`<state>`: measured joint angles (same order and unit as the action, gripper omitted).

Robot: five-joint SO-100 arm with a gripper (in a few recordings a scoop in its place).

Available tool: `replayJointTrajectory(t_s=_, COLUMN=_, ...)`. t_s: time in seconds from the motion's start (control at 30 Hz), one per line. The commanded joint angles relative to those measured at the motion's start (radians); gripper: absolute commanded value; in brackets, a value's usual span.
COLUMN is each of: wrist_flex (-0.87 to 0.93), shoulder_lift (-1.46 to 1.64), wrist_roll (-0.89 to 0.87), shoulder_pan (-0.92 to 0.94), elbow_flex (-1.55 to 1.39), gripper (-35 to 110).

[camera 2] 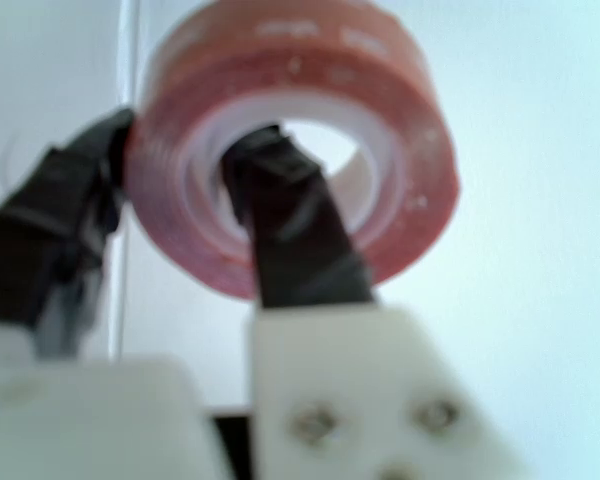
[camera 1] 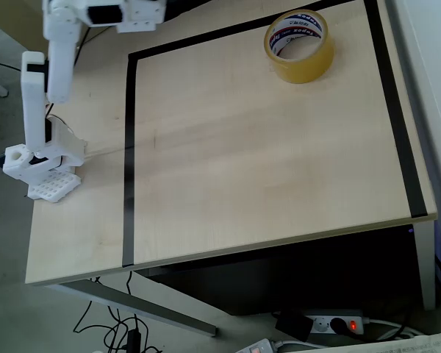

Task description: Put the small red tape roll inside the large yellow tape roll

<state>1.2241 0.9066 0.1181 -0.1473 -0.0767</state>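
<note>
In the wrist view the tool [camera 2: 185,185] is clamped on the red roll [camera 2: 380,130]; one dark finger [camera 2: 290,225] reaches into the roll's white core, the other finger [camera 2: 60,225] presses the outside of its left wall, so that wall sits pinched between them; the roll stands on edge in the grip, its open centre facing the camera, its red band rising above and to the right of the fingers; the view is blurred, and behind the roll there is only a pale, featureless background.

In the overhead view the yellow roll [camera 1: 300,45] lies flat on the wooden surface [camera 1: 264,169] near its far right corner, inside the black tape border [camera 1: 128,154], its printed white core open upward; the white arm [camera 1: 51,88] stands at the left edge of the surface, outside the border, its base [camera 1: 40,165] beside the left strip and its upper links reaching up past the top of the picture; the yellow roll is well apart from the arm, across the width of the surface; cables and a power strip [camera 1: 331,323] lie on the floor below.
</note>
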Motion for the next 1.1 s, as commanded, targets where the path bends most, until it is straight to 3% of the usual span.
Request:
replayJointTrajectory(t_s=0.0, wrist_flex=-0.107, shoulder_lift=-0.02, wrist_roll=-0.028, shoulder_pan=-0.035, elbow_flex=0.069, gripper=0)
replayJointTrajectory(t_s=0.37, wrist_flex=-0.258, shoulder_lift=-0.232, wrist_roll=-0.043, shoulder_pan=-0.089, elbow_flex=0.014, gripper=0)
replayJointTrajectory(t_s=0.7, wrist_flex=-0.252, shoulder_lift=-0.403, wrist_roll=-0.089, shoulder_pan=-0.087, elbow_flex=0.014, gripper=0)
replayJointTrajectory(t_s=1.07, wrist_flex=-0.181, shoulder_lift=-0.479, wrist_roll=-0.106, shoulder_pan=-0.11, elbow_flex=0.014, gripper=13)
